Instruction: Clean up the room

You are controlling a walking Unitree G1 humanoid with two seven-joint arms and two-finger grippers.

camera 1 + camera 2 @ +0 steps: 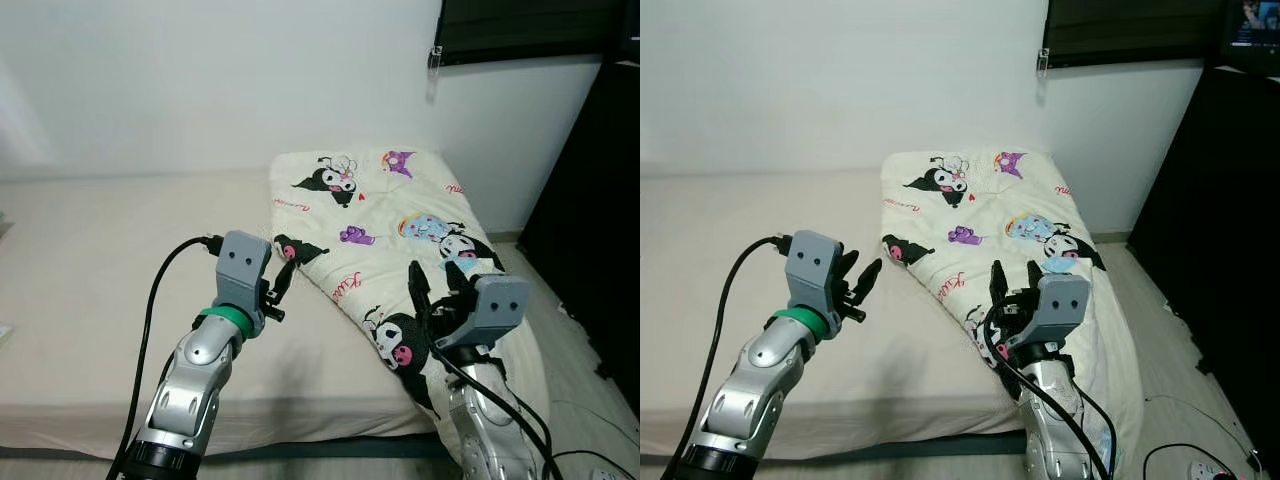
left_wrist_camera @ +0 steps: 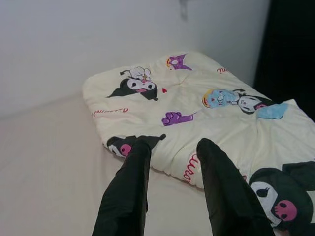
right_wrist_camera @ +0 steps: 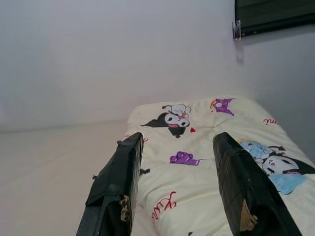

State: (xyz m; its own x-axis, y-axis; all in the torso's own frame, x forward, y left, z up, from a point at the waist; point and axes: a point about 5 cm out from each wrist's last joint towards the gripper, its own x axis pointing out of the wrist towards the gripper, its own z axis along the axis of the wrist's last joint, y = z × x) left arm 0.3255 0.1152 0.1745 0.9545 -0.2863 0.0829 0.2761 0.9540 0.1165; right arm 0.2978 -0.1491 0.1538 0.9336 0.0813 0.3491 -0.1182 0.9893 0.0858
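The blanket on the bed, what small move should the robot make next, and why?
Probably ease the left gripper forward onto the near edge of the blanket. Both grippers are open and empty, the left hovering just short of that edge; the blanket lies bunched on the right side of the bed.

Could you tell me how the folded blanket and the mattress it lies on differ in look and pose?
The blanket is cream with cartoon characters and red lettering; the mattress is plain beige. The blanket is puffy, folded and set askew, its lower end hanging over the bed's right edge, while the mattress lies flat and smooth. The blanket covers only the mattress's right end. Both are pale. The left gripper and right gripper hover open near it.
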